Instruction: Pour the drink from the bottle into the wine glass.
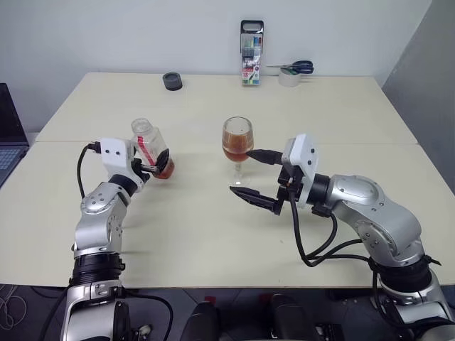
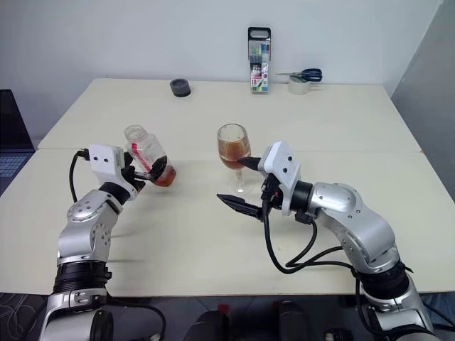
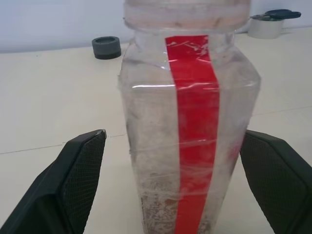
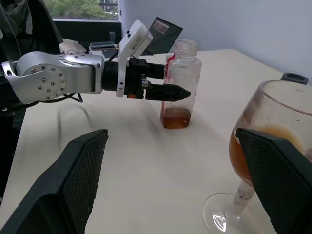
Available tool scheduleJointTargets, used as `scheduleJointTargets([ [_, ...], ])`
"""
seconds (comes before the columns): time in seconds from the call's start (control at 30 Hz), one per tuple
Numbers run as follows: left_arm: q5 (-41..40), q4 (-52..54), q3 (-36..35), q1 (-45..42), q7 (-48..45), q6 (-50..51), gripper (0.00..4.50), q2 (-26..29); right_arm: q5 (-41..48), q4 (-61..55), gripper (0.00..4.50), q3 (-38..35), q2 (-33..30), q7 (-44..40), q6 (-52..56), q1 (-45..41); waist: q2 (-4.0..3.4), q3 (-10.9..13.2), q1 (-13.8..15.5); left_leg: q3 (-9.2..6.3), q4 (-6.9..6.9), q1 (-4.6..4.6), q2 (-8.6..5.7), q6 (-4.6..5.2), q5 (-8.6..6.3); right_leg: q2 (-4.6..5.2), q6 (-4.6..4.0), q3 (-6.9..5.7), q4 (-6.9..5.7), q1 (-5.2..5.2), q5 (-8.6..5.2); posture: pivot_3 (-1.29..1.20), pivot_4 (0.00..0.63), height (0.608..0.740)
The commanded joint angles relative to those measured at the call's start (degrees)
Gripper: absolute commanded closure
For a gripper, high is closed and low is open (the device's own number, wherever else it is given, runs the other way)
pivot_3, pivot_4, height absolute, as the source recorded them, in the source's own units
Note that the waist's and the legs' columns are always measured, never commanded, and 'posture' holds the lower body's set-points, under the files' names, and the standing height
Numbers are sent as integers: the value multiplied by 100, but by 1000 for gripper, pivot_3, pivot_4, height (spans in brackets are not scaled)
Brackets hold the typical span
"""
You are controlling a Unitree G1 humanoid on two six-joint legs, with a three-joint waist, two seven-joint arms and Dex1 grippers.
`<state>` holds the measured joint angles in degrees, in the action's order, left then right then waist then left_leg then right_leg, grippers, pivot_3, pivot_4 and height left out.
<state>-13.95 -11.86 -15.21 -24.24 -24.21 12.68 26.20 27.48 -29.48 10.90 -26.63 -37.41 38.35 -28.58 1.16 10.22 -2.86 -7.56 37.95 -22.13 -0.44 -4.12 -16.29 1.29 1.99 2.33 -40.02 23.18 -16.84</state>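
The bottle (image 1: 149, 145) stands on the table without a cap, a red strip down its side and a little amber drink (image 1: 165, 170) at its bottom. My left gripper (image 3: 173, 134) is open around it, with a gap between each finger and the bottle's sides. The wine glass (image 1: 237, 142) stands at mid-table, its bowl about half full of the amber drink (image 2: 232, 148). My right gripper (image 1: 240, 170) is open, one finger beside the bowl and the other clear of the glass on my side. The right wrist view shows the bottle (image 4: 181, 83) between the left fingers (image 4: 163, 91).
Along the table's (image 1: 213, 234) far edge sit a black round object (image 1: 172, 81), an upright case of pens (image 1: 252, 53), and a tape roll (image 1: 288, 78) with blue-handled scissors (image 1: 298, 67). A laptop (image 1: 11, 135) lies at the far left.
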Motion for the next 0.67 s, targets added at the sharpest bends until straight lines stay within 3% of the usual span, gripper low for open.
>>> scheduleJointTargets([
  [0.03,257,367,43,172,221,-183,23,94,-374,70,0,-101,-55,52,-612,476,1,-1,3,0,-1,0,0,0,0,0,0,0,1,0,0,0,150,740],
  [0.3,344,1302,-13,991,490,-79,23,23,-1019,616,0,-443,498,654,-2058,2105,5,-3,40,9,-3,5,4,6,-4,-1,0,9,-1,0,0,0,150,740],
  [0.67,84,2278,-109,1739,545,66,23,-86,-1418,1142,0,-884,1257,1557,-2939,2731,3,-3,61,12,-8,16,8,5,-4,-5,1,11,-1,-7,0,0,150,740],
])
